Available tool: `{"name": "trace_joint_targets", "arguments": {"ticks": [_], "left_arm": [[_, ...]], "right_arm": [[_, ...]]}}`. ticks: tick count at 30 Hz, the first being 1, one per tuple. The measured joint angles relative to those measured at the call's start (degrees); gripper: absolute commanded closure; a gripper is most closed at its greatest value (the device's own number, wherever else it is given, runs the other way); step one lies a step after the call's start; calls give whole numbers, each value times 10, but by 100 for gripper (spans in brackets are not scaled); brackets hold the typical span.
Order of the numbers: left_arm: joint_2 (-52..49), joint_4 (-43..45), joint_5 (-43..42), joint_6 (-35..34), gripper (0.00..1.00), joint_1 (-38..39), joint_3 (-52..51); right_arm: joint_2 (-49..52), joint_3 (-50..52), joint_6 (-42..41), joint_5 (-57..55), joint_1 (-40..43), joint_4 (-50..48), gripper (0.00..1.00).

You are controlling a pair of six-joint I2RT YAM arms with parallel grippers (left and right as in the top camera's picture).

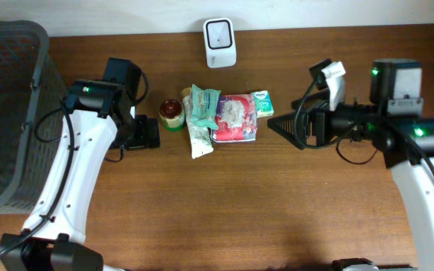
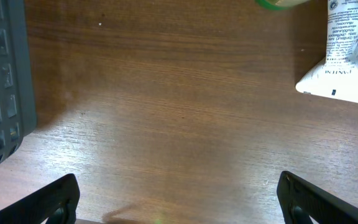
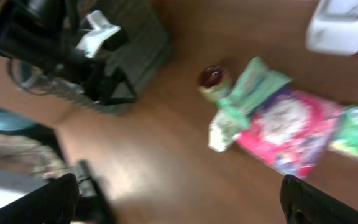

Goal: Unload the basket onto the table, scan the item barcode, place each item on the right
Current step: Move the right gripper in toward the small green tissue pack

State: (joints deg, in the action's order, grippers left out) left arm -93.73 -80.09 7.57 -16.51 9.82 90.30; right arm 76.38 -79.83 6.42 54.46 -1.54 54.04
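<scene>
Pink packet (image 1: 236, 119) is seen in a small heap mid counter (image 1: 217, 218), near the far edge, before the white scanner (image 1: 221, 43). Left pincer (image 1: 148, 135) and right pincer (image 1: 279, 126) are spread wide, nothing held. Right is judged nearer: packet lies just beside it, toward the left edge.

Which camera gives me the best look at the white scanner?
Overhead: the white scanner shows whole and sharp. Right wrist catches the white scanner blurred and cropped at the frame's top corner. Left wrist misses it.
</scene>
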Motion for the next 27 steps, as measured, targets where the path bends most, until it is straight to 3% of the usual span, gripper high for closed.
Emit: {"name": "trace_joint_targets", "arguments": {"ticks": [5, 8, 12, 15, 20, 27], "left_arm": [[0, 0, 0, 0, 1, 0, 0], [0, 0, 0, 0, 1, 0, 0], [0, 0, 0, 0, 1, 0, 0], [0, 0, 0, 0, 1, 0, 0], [0, 0, 0, 0, 1, 0, 0], [0, 0, 0, 0, 1, 0, 0]], "right_arm": [[53, -1, -16, -1, 0, 14, 0], [64, -2, -57, -156, -1, 56, 3], [64, -2, -80, -236, -23, 83, 5], [64, -2, -80, -274, -101, 97, 4], [64, -2, -132, -366, -220, 56, 1], [64, -3, -146, -413, -221, 7, 1]]}}
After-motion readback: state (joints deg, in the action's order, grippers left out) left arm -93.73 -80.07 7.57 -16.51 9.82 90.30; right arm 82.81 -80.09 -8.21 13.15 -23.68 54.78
